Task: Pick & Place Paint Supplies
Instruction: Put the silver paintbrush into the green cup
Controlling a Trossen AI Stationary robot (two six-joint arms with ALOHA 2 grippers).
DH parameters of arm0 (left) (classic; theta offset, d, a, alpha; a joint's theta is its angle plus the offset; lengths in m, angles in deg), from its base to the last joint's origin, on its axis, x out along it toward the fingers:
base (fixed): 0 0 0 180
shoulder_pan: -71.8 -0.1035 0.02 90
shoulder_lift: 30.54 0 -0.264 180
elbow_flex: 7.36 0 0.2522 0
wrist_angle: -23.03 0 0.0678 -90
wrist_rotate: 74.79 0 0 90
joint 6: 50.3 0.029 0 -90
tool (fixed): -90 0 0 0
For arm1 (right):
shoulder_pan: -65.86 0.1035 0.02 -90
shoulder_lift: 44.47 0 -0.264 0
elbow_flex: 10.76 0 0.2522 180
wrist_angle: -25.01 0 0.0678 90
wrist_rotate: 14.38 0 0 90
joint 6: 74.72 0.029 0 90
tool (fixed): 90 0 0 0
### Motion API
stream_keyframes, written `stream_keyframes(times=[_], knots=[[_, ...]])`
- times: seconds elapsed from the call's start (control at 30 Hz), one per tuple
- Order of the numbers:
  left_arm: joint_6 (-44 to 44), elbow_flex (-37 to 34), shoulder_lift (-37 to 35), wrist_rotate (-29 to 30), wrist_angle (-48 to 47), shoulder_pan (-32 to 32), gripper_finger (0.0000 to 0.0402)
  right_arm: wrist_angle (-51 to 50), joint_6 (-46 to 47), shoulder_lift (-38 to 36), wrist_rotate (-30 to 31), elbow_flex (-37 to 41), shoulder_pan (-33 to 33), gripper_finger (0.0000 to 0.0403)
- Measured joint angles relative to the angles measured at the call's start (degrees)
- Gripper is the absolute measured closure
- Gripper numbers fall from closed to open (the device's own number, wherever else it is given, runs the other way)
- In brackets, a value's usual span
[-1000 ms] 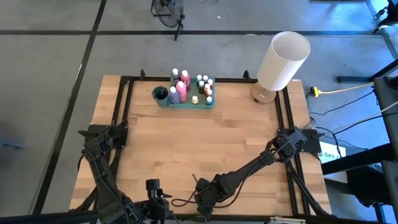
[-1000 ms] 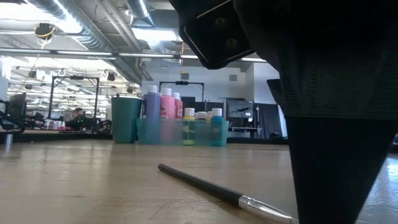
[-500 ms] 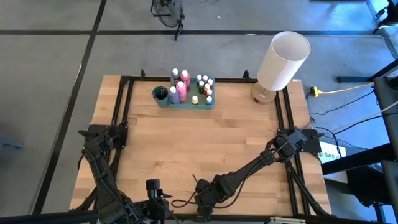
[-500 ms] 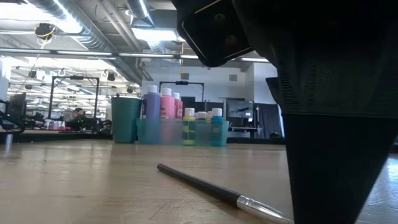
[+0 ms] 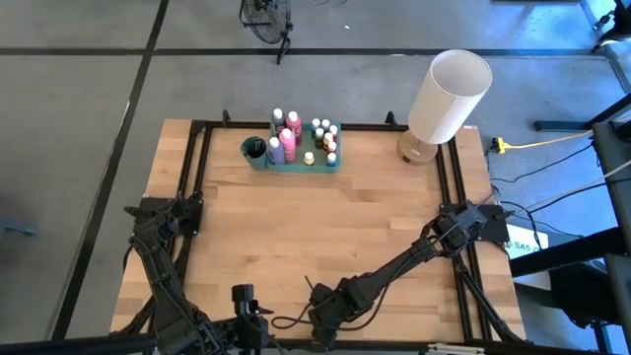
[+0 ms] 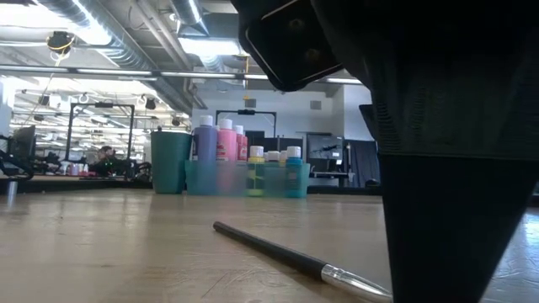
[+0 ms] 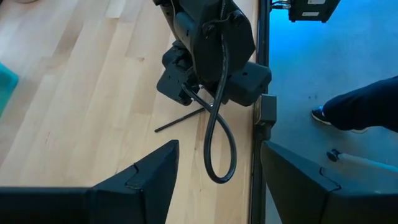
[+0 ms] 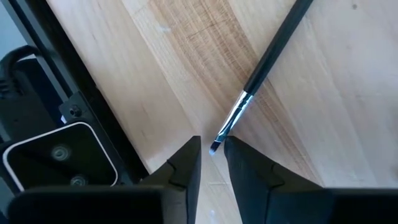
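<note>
- Right wrist view shows the right gripper (image 8: 211, 163) with its fingers drawn nearly together, a thin gap left, poised over the bristle tip of the thin dark paintbrush with a silver ferrule (image 8: 264, 62); nothing is pinched yet.
- Over the last second those fingers have narrowed slightly, so the brush grasp looks imminent.
- That brush lies flat near the bench's front edge.
- Left gripper (image 7: 217, 174) waits spread at the front left corner.
- Small white-capped paint bottles (image 5: 304, 139) stand in the translucent green tray (image 5: 336, 164) at the far edge.
</note>
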Motion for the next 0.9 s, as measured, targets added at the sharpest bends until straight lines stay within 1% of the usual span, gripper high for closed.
stream_keyframes(times=[0.43,0.57,0.9], knots=[[0.0,0.0,0.0,0.0,1.0,0.0,0.0178,-1.3,-0.9,0.0,2.2,0.0,0.0,0.0372],[0.0,0.0,0.0,0.0,1.0,0.0,0.0178,-1.3,-1.1,0.0,2.7,0.0,-0.1,0.0395],[0.0,0.0,0.0,0.0,1.3,0.0,0.0178,-1.3,-5.7,-0.1,4.5,0.0,-0.3,0.0401]])
